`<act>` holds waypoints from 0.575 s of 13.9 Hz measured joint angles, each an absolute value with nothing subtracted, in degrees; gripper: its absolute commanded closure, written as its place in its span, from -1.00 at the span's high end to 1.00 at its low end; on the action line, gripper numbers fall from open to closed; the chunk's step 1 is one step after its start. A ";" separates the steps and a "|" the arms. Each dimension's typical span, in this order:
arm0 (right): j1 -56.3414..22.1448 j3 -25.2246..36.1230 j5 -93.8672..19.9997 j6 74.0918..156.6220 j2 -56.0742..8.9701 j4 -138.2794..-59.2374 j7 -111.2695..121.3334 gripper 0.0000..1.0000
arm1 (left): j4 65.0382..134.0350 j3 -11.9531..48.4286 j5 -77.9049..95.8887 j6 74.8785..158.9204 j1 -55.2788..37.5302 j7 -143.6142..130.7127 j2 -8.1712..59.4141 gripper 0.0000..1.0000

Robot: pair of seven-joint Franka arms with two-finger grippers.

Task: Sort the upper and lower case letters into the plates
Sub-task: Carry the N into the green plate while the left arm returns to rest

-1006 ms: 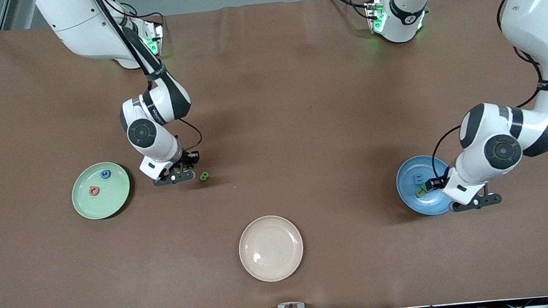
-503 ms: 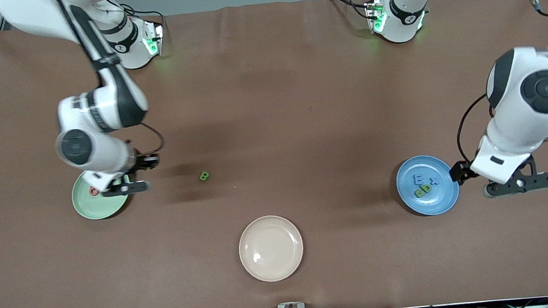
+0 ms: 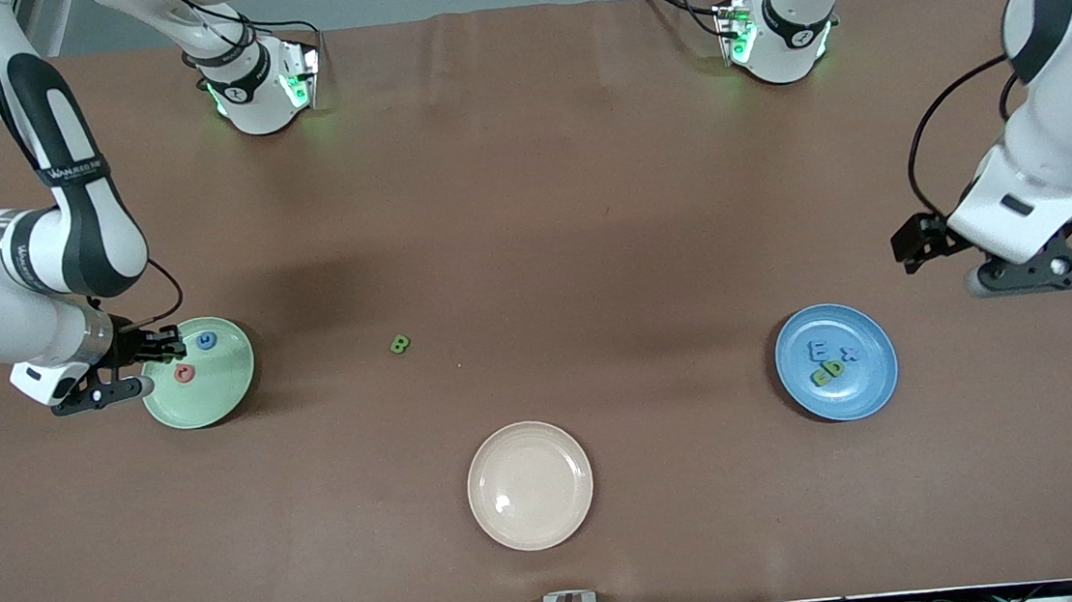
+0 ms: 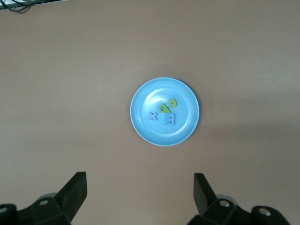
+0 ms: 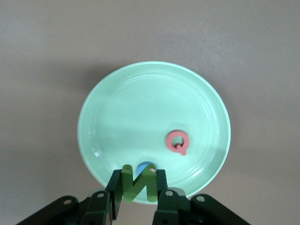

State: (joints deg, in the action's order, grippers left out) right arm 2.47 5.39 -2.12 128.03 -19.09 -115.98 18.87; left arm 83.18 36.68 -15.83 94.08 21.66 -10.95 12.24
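Brown table cover [image 3: 527,195] fills the front frame. Two white arms: the right arm comes in from the upper left of the frame, the left arm from the upper right.

Three round shallow plates. Cream-beige plate [image 3: 530,485] sits bottom centre, nothing in it. Mid blue plate [image 3: 836,362] sits lower right of the frame, holding a tight cluster of letters: blue E [image 3: 819,350], blue x [image 3: 848,353], and green pieces [image 3: 829,372] touching just below them. Pale mint green plate [image 3: 198,372] sits at mid-left, holding a pinkish-red Q-like letter [image 3: 184,372] and a small blue letter [image 3: 206,340], apart from each other.

Left gripper [image 3: 1043,268] hangs at the right edge of the frame, over bare table above the blue plate; jaws spread wide, nothing between them.

Right gripper [image 3: 157,353] is over the edge of the mint plate; fingers narrow, pinching a green zigzag letter, N-like [image 5: 138,183], upright between the pads in the right wrist view. The blue letter shows just under it there.

One green B [image 3: 400,344] lies loose on the cover near frame centre, well apart from every plate.
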 measured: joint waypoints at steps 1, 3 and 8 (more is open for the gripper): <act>2.62 5.38 -2.12 130.93 -20.51 -116.62 18.90 -0.59 | 83.17 35.29 -14.05 93.17 21.47 -9.07 10.71 1.00; 2.61 5.04 -2.18 135.87 -23.56 -117.36 18.89 -0.59 | 83.20 29.91 -9.73 90.70 19.08 -6.96 7.77 1.00; 1.97 4.20 -3.87 138.24 -26.25 -117.61 18.74 -0.57 | 85.84 11.80 -5.50 88.38 3.93 -6.16 3.01 1.00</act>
